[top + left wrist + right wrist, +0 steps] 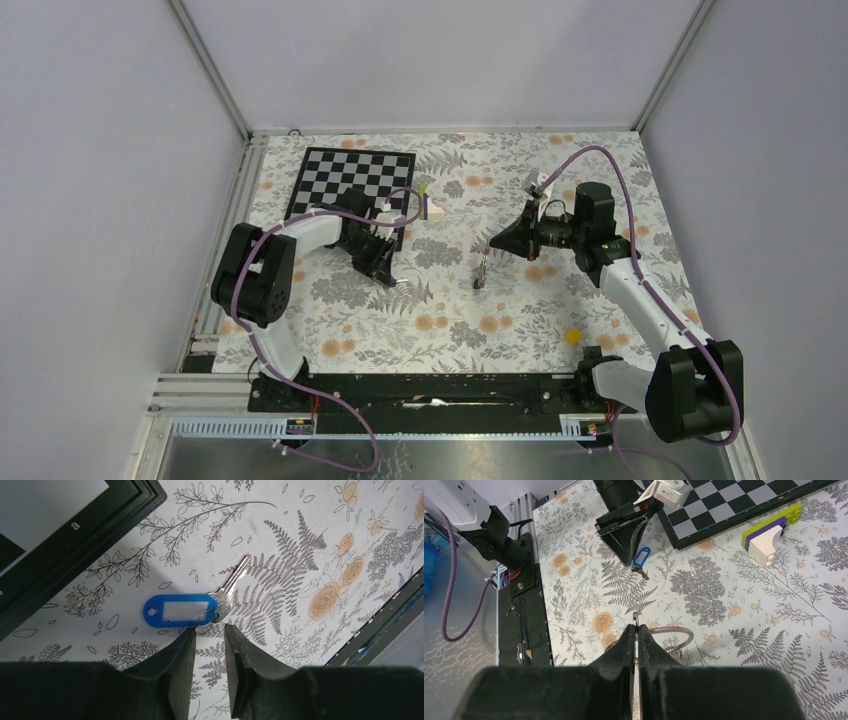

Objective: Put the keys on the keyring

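A silver key (232, 582) with a blue tag (180, 611) lies flat on the flowered cloth, joined to the tag by a small thin wire loop. My left gripper (210, 629) hovers just over that loop. Its jaws stand a narrow gap apart with only cloth between the fingers, so it is open. In the right wrist view the same blue-tagged key (641, 559) lies under the left gripper (629, 555). My right gripper (636, 629) is shut on the keyring (676, 636), whose wire curves out to the right. From above, the keyring (482, 270) hangs below the right gripper (497, 243).
A chessboard (350, 180) lies at the back left, its black frame (75, 535) close to the left gripper. A white, purple and green block (428, 205) stands beside the board. A small yellow block (573, 336) sits near the right arm's base. The black base rail (430, 390) runs along the near edge.
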`<action>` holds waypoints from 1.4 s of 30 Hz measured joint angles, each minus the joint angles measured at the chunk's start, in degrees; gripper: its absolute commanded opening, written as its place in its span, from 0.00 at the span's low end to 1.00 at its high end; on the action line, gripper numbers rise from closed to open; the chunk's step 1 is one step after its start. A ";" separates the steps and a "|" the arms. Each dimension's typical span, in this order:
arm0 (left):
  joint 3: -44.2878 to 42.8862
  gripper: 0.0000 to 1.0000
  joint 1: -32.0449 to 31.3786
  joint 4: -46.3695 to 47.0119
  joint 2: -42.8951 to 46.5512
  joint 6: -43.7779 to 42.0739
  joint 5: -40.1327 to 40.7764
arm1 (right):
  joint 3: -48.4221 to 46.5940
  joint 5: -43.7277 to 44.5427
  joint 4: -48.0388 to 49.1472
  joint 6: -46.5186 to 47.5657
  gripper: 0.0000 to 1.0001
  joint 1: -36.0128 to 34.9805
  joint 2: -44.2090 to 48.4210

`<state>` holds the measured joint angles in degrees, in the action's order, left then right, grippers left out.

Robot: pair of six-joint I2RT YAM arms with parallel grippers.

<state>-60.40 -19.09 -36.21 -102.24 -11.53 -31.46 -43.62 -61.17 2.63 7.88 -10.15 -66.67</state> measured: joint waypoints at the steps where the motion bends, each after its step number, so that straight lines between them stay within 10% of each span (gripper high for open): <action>1: 0.00 0.30 0.00 0.15 -0.02 0.00 0.00 | 0.07 0.00 0.11 0.00 0.00 0.00 0.00; 19: -0.02 0.07 -0.07 2.25 -0.39 0.00 0.02 | 0.70 0.00 1.09 -0.17 0.00 0.37 0.00; 42: -0.02 0.18 -2.01 2.32 0.42 -0.98 -1.53 | 1.16 0.02 1.16 -0.17 0.00 0.48 0.00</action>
<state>-60.42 -21.10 -33.89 -101.82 -12.51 -32.99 -42.46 -61.14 3.79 7.70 -9.67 -66.67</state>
